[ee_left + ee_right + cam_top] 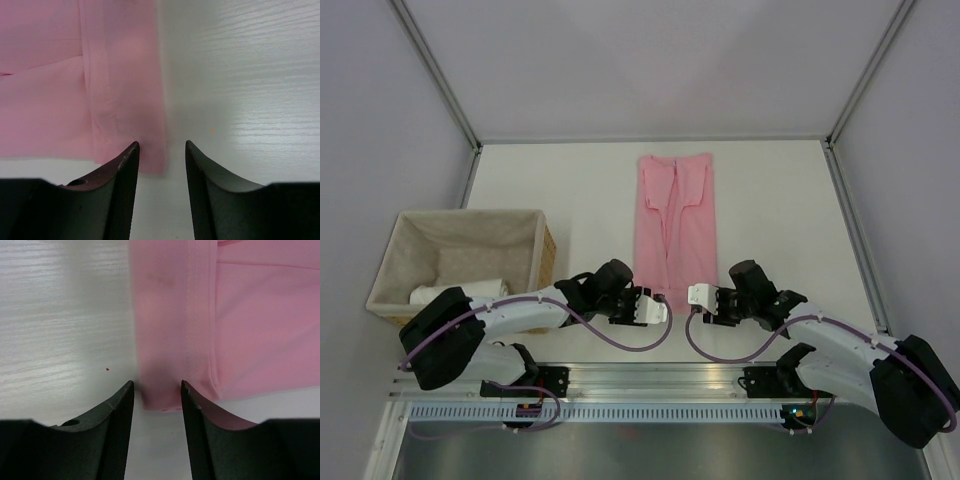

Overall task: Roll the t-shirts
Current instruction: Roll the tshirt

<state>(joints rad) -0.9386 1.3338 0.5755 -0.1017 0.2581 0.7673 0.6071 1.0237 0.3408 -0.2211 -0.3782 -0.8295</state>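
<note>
On the table (550,180): t-shirt (675,225) flat, jaws apart on both sides

Top view: the pink t-shirt lies at the centre of the frame, folded into a long narrow strip, with the basket (460,260) at the left. The left gripper (662,303) and right gripper (692,297) sit at the strip's lower corners.

Left wrist view: the jaws stand apart, and the fabric's lower right corner reaches into the gap.

Right wrist view: the jaws stand apart, and the fabric's lower left corner lies between them.
</note>
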